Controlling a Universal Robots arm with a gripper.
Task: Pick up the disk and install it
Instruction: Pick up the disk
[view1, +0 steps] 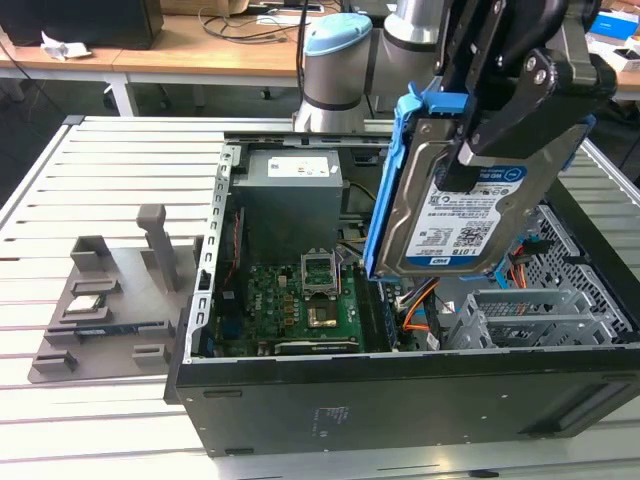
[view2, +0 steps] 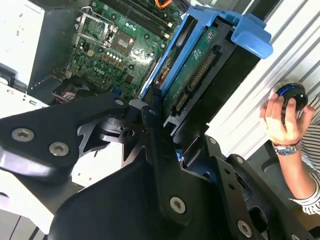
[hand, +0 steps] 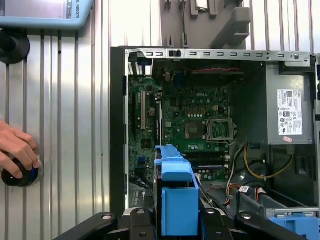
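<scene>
The disk (view1: 455, 215) is a silver hard drive with a white-and-blue label, clipped in a blue carrier frame (view1: 400, 160). It hangs upright and tilted above the right half of the open computer case (view1: 400, 400). My gripper (view1: 478, 140) is shut on it from above, one black finger (view1: 462, 165) pressed against the labelled face. In the second wrist view the disk's green circuit side (view2: 200, 65) and blue carrier (view2: 252, 35) stick out past the gripper (view2: 160, 125). The first wrist view has the carrier's blue end (hand: 177, 200) over the case interior.
The case holds a green motherboard (view1: 300, 300), a grey power supply (view1: 290, 190), orange cables and a metal drive cage (view1: 540, 310). On the exterior view's left a grey fixture tray (view1: 110, 300) carries a small chip (view1: 85, 303). A person's hand (hand: 17, 150) rests on a round black knob (hand: 17, 176) on the slatted table.
</scene>
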